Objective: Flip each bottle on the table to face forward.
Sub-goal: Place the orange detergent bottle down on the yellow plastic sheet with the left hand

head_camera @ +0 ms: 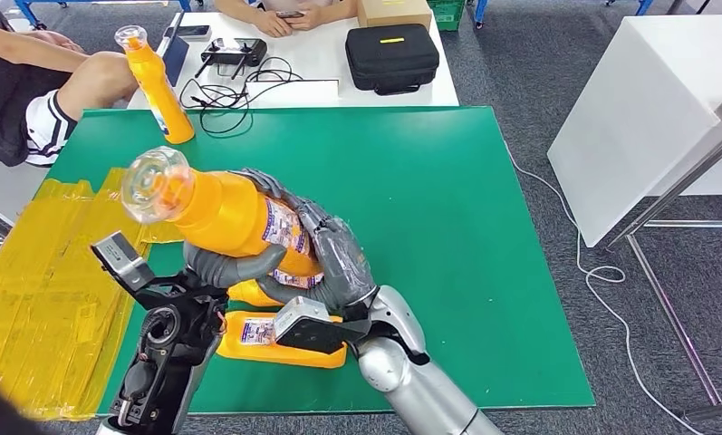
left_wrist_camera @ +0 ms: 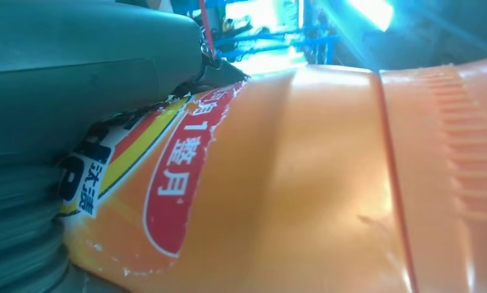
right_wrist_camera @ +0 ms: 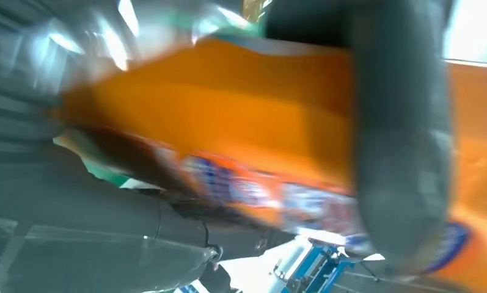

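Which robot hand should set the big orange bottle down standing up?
Probably the left hand. Its fingers grip the held orange bottle from underneath, above a lying bottle. The right hand is letting go.

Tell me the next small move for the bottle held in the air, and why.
Probably let go with the right hand, so the left hand can carry the bottle away to the left. The right hand is opening and the left hand grips it tilted above the table, while another bottle already stands upright.
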Robot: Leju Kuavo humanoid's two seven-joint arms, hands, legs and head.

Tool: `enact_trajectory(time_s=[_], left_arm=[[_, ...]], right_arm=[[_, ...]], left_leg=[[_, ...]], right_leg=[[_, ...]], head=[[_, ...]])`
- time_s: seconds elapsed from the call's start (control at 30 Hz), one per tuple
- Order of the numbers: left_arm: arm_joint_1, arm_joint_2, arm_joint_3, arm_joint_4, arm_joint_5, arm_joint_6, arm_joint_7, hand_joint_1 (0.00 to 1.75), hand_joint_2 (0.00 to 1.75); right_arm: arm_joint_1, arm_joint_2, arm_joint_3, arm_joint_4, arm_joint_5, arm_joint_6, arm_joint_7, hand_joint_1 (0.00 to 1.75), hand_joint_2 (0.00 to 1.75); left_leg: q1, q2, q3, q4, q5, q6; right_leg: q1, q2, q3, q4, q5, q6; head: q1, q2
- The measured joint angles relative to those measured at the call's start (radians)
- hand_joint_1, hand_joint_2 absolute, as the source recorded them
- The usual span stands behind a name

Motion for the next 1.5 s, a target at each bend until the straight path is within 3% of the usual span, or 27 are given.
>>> enact_trajectory(time_s=[0.03, 0.2, 0.33, 0.47, 0.6, 0.7, 0.77, 0.9, 1.07, 1.2, 1.5], left_arm=[[-0.001, 0.000, 0.006, -0.006, 0.002, 0.006, -0.001, 1.75, 1.75], [-0.002, 0.004, 0.039, -0.034, 0.008, 0.039, -0.006, 1.75, 1.75], [0.000, 0.010, 0.065, -0.052, -0.027, 0.095, -0.014, 1.75, 1.75], [0.002, 0.018, 0.091, -0.063, -0.161, 0.243, -0.039, 1.75, 1.75], [-0.004, 0.032, 0.104, -0.060, -0.508, 0.540, -0.012, 1.75, 1.75], [-0.030, 0.049, 0.106, -0.023, -0.869, 0.735, 0.109, 1.75, 1.75], [-0.057, 0.061, 0.106, 0.025, -1.094, 0.795, 0.226, 1.75, 1.75], [-0.126, 0.088, 0.111, 0.154, -1.347, 0.784, 0.393, 1.75, 1.75], [-0.223, 0.130, 0.121, 0.360, -1.542, 0.644, 0.529, 1.73, 1.75], [-0.282, 0.161, 0.135, 0.504, -1.600, 0.567, 0.590, 1.75, 1.75], [-0.332, 0.211, 0.182, 0.665, -1.615, 0.531, 0.641, 1.75, 1.75]], right_arm=[[0.009, -0.006, -0.007, -0.013, 0.000, -0.006, 0.001, 0.00, 0.00], [0.055, -0.045, -0.062, -0.131, -0.001, -0.049, 0.006, 0.00, 0.00], [0.094, -0.078, -0.110, -0.246, -0.008, -0.059, 0.006, 0.00, 1.75], [0.134, -0.103, -0.163, -0.354, -0.028, -0.086, -0.005, 0.00, 1.75], [0.181, -0.123, -0.213, -0.458, 0.028, -0.141, 0.015, 0.00, 1.75], [0.213, -0.137, -0.243, -0.527, 0.096, -0.145, 0.059, 0.00, 1.75], [0.229, -0.144, -0.258, -0.564, 0.135, -0.135, 0.083, 0.00, 1.75], [0.246, -0.152, -0.281, -0.612, 0.177, -0.109, 0.109, 0.00, 1.75], [0.247, -0.155, -0.295, -0.631, 0.190, -0.084, 0.117, 0.00, 1.75], [0.238, -0.155, -0.299, -0.631, 0.193, -0.067, 0.119, 0.00, 1.75], [0.237, -0.154, -0.300, -0.631, 0.195, -0.055, 0.120, 0.00, 1.75]], left_leg=[[0.000, 0.000, 0.000, 0.000, 0.000, 0.000], [0.000, 0.000, -0.001, 0.000, 0.000, 0.000], [0.000, 0.000, -0.001, 0.000, 0.000, 0.000], [0.000, 0.000, 0.000, 0.000, 0.000, 0.000], [0.000, 0.000, 0.000, 0.000, 0.000, 0.000], [0.000, -0.001, 0.000, 0.000, 0.000, 0.000], [0.000, 0.000, 0.000, 0.000, 0.000, 0.000], [0.000, 0.000, 0.001, 0.000, 0.000, 0.000], [0.000, 0.000, 0.001, 0.000, 0.001, -0.001], [0.001, 0.000, 0.000, 0.000, 0.001, -0.001], [0.000, 0.000, -0.001, 0.000, 0.001, -0.001]], right_leg=[[0.000, 0.000, 0.000, 0.000, 0.000, 0.000], [0.000, 0.000, 0.000, 0.000, 0.000, 0.000], [0.000, 0.000, 0.000, 0.000, 0.000, 0.000], [0.000, 0.000, 0.000, 0.000, 0.000, 0.000], [0.000, 0.000, 0.000, 0.000, 0.000, 0.000], [0.000, 0.000, 0.000, 0.000, 0.000, 0.000], [0.000, 0.000, 0.000, 0.000, 0.000, 0.000], [0.000, 0.000, 0.001, 0.000, 0.000, 0.000], [0.000, 0.000, 0.001, 0.000, 0.000, 0.000], [0.000, 0.000, 0.001, 0.000, 0.000, 0.000], [0.000, 0.000, 0.000, 0.000, 0.000, 0.000]], head=[[0.000, 0.000], [0.000, 0.000], [0.000, 0.000], [0.000, 0.000], [0.000, 0.000], [0.000, 0.000], [0.000, 0.000], [0.000, 0.000], [0.000, 0.000], [0.000, 0.000], [0.000, 0.000]])
